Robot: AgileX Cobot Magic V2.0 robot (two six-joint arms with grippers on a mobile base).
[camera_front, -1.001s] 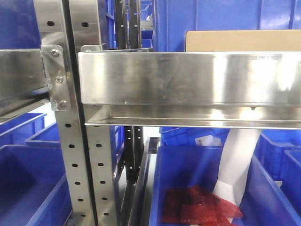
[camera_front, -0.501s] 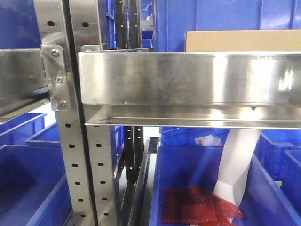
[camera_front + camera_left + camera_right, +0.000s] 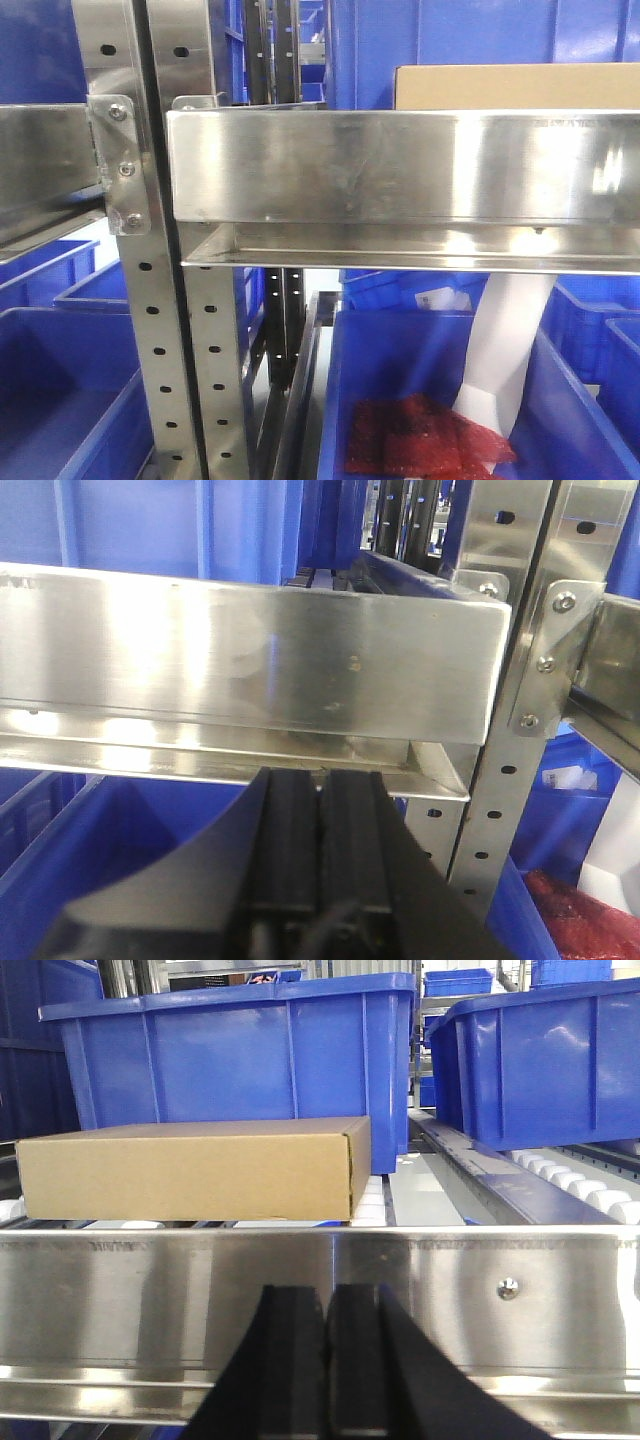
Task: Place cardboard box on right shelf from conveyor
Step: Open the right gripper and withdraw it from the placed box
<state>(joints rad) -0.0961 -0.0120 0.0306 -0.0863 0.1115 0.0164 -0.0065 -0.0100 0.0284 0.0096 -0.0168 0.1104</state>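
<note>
Nothing has visibly shifted since the earlier front-facing frames; box, shelf and bins hold the same positions. The plain tan cardboard box (image 3: pixel 195 1168), a flat rectangular slab, lies on the white rollers behind the tall reflective front lip of the brushed stainless-steel right shelf (image 3: pixel 420 1285), at centre left of the right wrist view; in the front view only its top edge (image 3: pixel 515 87) shows above the lip (image 3: pixel 400 165), at upper right. A large blue plastic bin (image 3: pixel 240 1060) stands just behind the box. The right gripper (image 3: pixel 325 1370) sits low in its frame, in front of the lip and apart from the box, black fingers pressed together. The left gripper (image 3: pixel 320 855) is likewise closed on nothing, below another steel shelf lip (image 3: pixel 250 645) beside a perforated steel upright (image 3: pixel 515 680).
</note>
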